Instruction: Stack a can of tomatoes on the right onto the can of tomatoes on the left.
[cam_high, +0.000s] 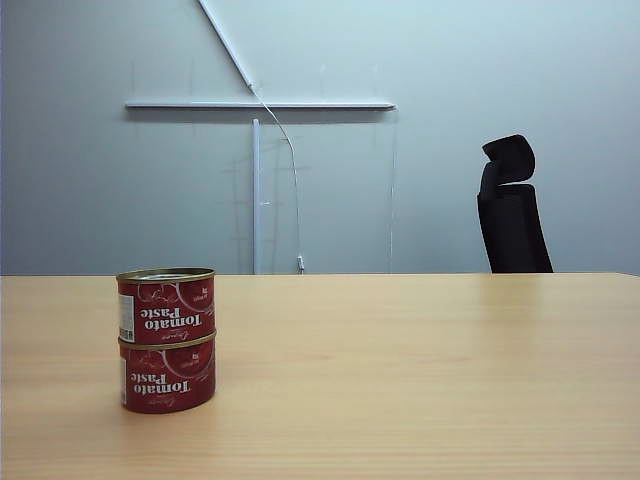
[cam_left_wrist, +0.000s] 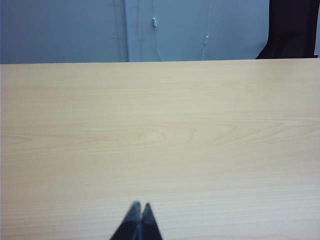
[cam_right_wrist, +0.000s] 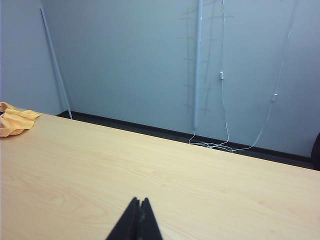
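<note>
On the light wooden table I see two short red tins stacked one on the other. The upper red tin carries white lettering, "Tomato Paste", printed upside down as it stands. The lower red tin shows the same words, also inverted. A white panel on the upper tin's side is too small to read.
</note>
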